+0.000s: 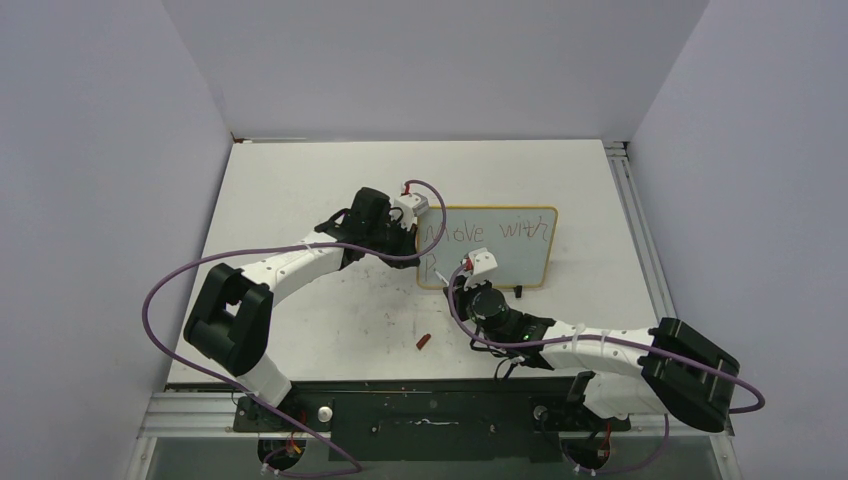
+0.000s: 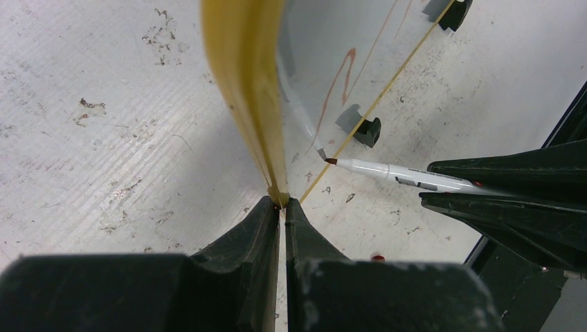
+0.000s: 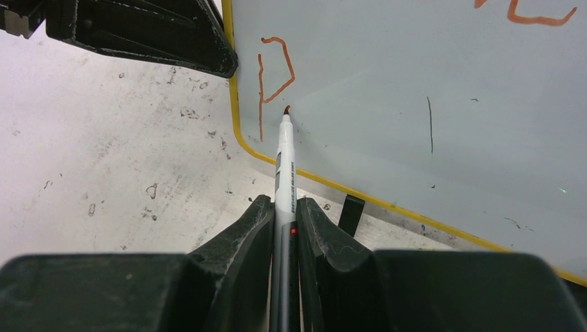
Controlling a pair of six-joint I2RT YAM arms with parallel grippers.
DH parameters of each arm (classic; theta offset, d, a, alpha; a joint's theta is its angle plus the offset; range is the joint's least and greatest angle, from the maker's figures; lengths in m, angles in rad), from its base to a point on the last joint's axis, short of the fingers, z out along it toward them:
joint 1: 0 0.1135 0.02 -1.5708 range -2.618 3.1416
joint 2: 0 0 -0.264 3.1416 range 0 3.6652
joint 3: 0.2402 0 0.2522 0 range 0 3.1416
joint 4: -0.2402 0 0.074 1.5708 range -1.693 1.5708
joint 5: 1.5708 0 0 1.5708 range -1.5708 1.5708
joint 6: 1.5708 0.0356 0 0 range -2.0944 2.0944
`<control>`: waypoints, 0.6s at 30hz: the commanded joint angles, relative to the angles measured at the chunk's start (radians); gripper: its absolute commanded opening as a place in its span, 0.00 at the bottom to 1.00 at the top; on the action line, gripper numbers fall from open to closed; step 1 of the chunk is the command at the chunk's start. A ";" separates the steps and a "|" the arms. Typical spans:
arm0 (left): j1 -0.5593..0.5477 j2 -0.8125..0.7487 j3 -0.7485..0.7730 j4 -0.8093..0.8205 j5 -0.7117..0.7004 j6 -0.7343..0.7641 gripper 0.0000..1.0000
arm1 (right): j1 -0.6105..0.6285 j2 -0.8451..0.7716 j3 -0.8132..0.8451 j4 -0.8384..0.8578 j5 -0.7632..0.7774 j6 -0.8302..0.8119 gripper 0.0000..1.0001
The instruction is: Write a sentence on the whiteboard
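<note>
The bench point(image 1: 320, 190) carries the whiteboard point(image 1: 510, 262) right of centre, propped on small black feet point(image 3: 351, 209) with its face toward the arms. The left hand point(image 2: 282, 203) is pressed together on the board's yellow frame point(image 2: 242, 83) at the left edge, steadying it. The right hand point(image 3: 284, 202) pinches a white marker point(image 3: 284, 166) lengthwise between its fingers, with the tip at the board's face just right of a freshly drawn "P" point(image 3: 273, 69) (whether it is touching or a hair off, I cannot tell).

The sentence point(image 1: 482, 233) looks about half done. "Move with" fills the top line in reddish-brown, and the second line has only that "P", so the rest of that word and anything after it are left to write.

The open room lies to the right, where the lower line is blank nearly to the far frame. The bottom frame runs close under the tip, so letters need to stay shallow. The left hand sits just beside the "P", leaving little slack there. A small red piece point(image 1: 423, 342), likely the marker's cap, lies on the bench near the right arm, apart from the board.
</note>
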 commanded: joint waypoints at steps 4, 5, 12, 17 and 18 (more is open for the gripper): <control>0.005 -0.024 0.051 0.025 0.029 -0.001 0.00 | -0.009 0.009 -0.006 0.035 0.026 0.030 0.05; 0.005 -0.024 0.052 0.025 0.029 -0.001 0.00 | -0.010 0.009 -0.009 0.031 0.027 0.035 0.05; 0.005 -0.024 0.051 0.025 0.028 -0.001 0.00 | -0.009 0.009 -0.030 0.017 0.026 0.060 0.05; 0.005 -0.024 0.052 0.025 0.027 -0.001 0.00 | -0.010 0.005 -0.040 0.012 0.029 0.068 0.05; 0.005 -0.024 0.052 0.025 0.027 -0.001 0.00 | -0.010 0.004 -0.038 0.009 0.031 0.067 0.05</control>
